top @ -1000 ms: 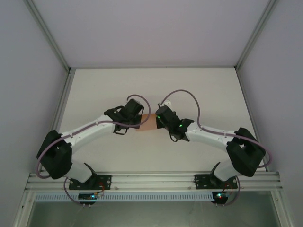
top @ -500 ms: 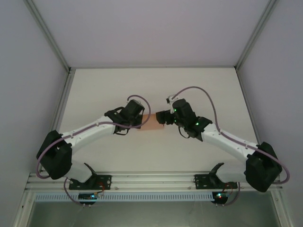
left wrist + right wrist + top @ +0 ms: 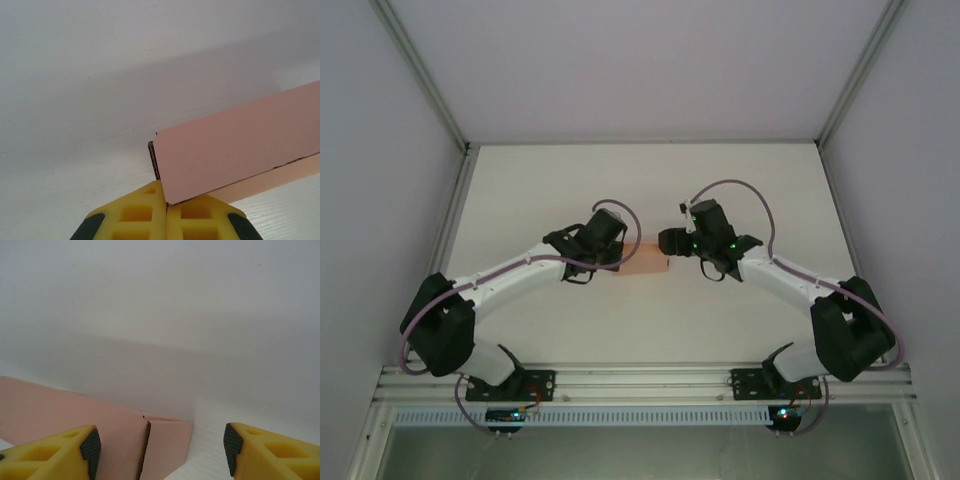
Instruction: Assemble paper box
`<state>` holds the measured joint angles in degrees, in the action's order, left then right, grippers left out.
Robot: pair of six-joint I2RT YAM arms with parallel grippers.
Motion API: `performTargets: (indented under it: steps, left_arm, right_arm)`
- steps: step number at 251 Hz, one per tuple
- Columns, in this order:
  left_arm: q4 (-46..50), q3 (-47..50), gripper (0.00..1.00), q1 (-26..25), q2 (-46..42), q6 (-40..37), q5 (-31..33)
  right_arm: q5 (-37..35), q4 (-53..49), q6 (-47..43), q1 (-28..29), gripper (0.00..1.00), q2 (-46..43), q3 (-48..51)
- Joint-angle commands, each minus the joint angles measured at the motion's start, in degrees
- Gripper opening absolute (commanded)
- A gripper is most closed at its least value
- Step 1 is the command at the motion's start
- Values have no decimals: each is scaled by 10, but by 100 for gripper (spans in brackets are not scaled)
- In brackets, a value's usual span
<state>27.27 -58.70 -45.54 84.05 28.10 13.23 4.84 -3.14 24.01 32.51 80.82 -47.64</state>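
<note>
Near the middle of the bench, the paper box looks only partly folded, with closing probably left. The left gripper clenches its corner; the right gripper gapes, released.

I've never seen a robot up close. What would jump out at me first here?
The salmon-pink paper box stands out, a lone patch of colour at the middle of the white table. The left end effector pinches one corner of it, shut tight, while the right end effector hangs open at the other end.
</note>
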Motion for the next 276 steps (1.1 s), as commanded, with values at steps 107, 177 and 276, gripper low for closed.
performTargets:
  steps: [107,177,276]
  left_arm:
    - [100,-36,94,24,-117,-63,-127]
    - [4,-3,99,101,-91,-11,-207]
    - [-95,94,61,179,-14,47,-362]
  right_arm:
    - [-16,26,76,1,58,16,101]
    - [-10,31,86,7,54,32,104]
    - [-3,31,95,7,50,38,119]
